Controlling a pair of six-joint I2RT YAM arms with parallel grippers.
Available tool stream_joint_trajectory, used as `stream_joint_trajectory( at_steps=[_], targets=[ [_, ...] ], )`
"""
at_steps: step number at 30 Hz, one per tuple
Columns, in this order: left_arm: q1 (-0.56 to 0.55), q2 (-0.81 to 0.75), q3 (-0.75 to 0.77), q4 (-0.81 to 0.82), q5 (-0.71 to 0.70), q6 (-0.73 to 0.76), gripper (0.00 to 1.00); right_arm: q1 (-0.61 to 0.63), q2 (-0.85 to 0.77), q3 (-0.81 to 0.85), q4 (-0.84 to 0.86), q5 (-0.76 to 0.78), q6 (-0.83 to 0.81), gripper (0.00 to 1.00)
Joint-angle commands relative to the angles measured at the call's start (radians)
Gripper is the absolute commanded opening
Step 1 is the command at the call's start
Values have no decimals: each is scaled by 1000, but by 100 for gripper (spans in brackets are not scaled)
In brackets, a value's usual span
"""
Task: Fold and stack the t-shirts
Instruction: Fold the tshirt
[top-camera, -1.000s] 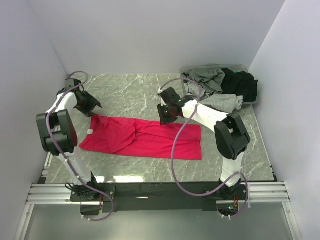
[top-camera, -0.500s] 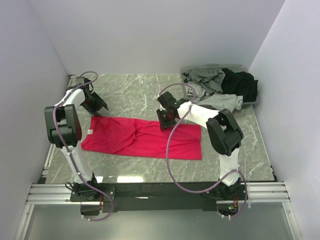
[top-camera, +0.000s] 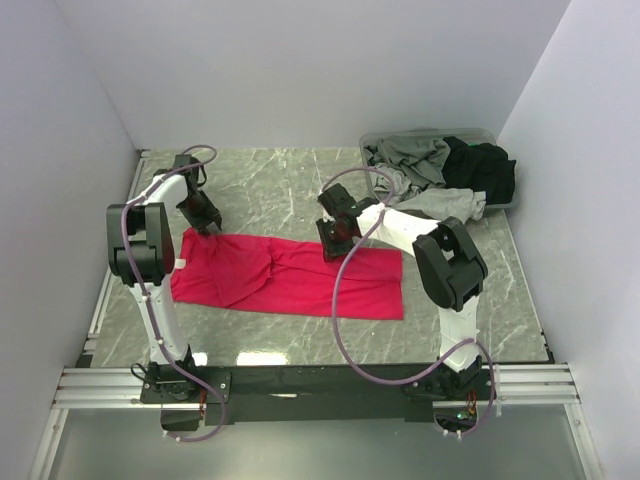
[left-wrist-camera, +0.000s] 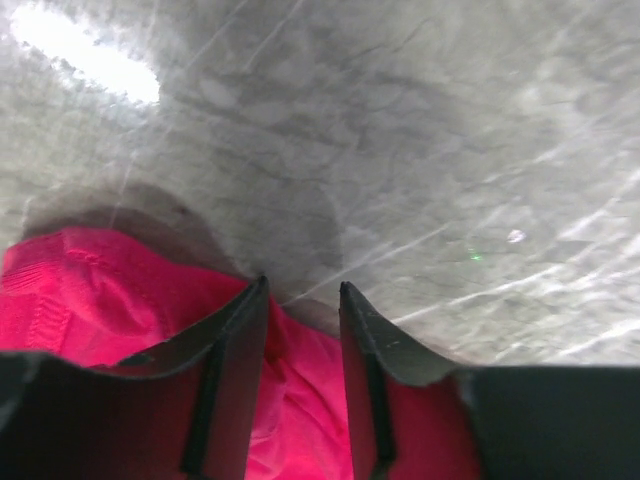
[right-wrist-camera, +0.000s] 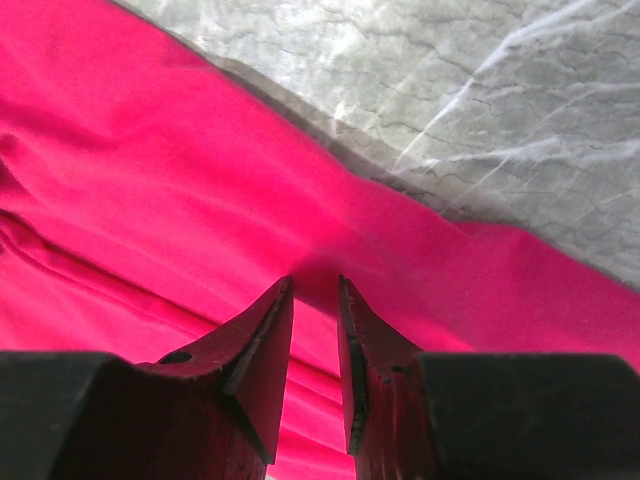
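A bright pinkish-red t-shirt (top-camera: 290, 280) lies folded into a long strip across the marble table (top-camera: 270, 180). My left gripper (top-camera: 207, 226) is down at its far left corner. In the left wrist view its fingers (left-wrist-camera: 303, 290) stand apart astride the red shirt's (left-wrist-camera: 90, 300) edge, with cloth showing between them. My right gripper (top-camera: 335, 243) rests on the shirt's far edge near the middle. In the right wrist view its tips (right-wrist-camera: 314, 283) touch the red cloth (right-wrist-camera: 150, 200) with a narrow gap between them. Grey (top-camera: 415, 155) and black (top-camera: 485, 170) t-shirts are heaped at the back right.
A grey plastic tub (top-camera: 470, 130) at the back right holds the heap of shirts. One grey piece (top-camera: 445, 205) spills over its rim onto the table, next to the right arm. White walls close in on three sides, and a metal rail (top-camera: 320, 385) runs along the near edge.
My left gripper has swung right and down onto the shirt's far left corner, and its jaws have narrowed. My right gripper has shifted slightly on the far edge.
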Motion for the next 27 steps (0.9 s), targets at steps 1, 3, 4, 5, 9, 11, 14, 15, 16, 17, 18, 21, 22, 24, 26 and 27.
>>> stream_joint_trajectory(
  at_steps=[1,3,4,5,9,11,14,15,16,17,18,21,22,24,26,27],
  targets=[
    [-8,-8,27,-39,-85,45,39,-13,-14,-21,13,13,9,32],
    [-11,-13,23,-45,-116,55,38,-14,-15,-24,16,13,10,32],
    [-12,-14,23,-47,-126,61,37,-14,-15,-25,18,14,12,32],
    [-17,-18,20,-47,-133,65,36,-14,-17,-27,18,14,12,32],
    [-23,-21,9,-45,-136,70,34,-16,-17,-31,20,16,13,32],
    [-29,-19,4,-42,-136,72,29,-16,-17,-33,20,17,18,31],
    [-31,-19,-3,-39,-132,76,16,-16,-21,-35,20,23,21,31],
    [-31,-21,-8,-38,-129,78,11,-16,-22,-38,21,23,21,32],
    [-31,-21,-11,-36,-127,79,6,-16,-23,-39,21,26,21,31],
    [-31,-24,-13,-31,-124,79,0,-17,-18,-39,18,29,24,31],
    [-31,-33,-14,-27,-121,78,0,-16,-18,-38,15,33,27,31],
    [-24,-79,-8,4,-117,70,0,-19,-8,-36,6,46,35,31],
    [-21,-97,-10,19,-113,59,0,-20,-5,-38,3,52,41,31],
    [-5,-155,-19,65,-95,37,0,-25,5,-35,-10,68,47,31],
    [20,-204,-33,88,-78,17,0,-31,14,-36,-17,79,53,31],
    [29,-220,-49,99,-63,1,0,-36,15,-36,-20,80,56,31]
  ],
)
